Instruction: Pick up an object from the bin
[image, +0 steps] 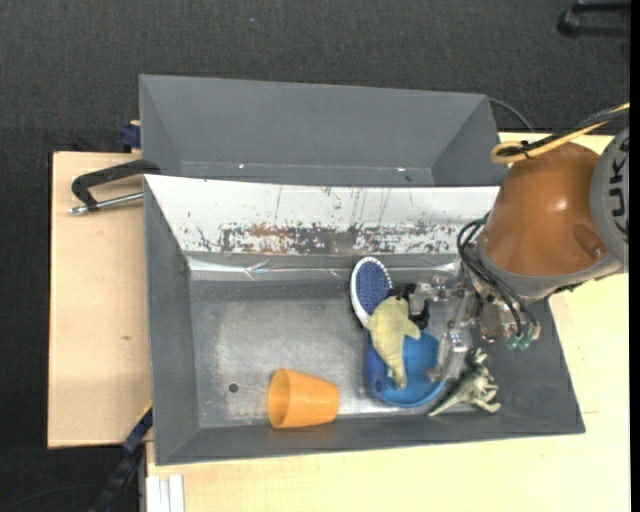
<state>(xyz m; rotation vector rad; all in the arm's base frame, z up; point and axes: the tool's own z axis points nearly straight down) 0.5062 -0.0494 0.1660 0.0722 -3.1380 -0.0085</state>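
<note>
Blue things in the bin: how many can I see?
2. A blue oval brush lies near the back wall; a blue bowl-like piece in front of it, partly under a yellowish toy animal. More may hide beneath the gripper.

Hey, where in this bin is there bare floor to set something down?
The left half of the bin floor is bare, from the left wall to the orange cup in front and the blue brush behind. The right side is crowded: yellow toy animal, blue dish and green toy heaped by the gripper.

cup (303, 398): bin (168, 330) front, left of bowl (412, 380) | toy animal: on bowl | brush (371, 286): behind toy animal | figurine (469, 392): right of bowl
</note>
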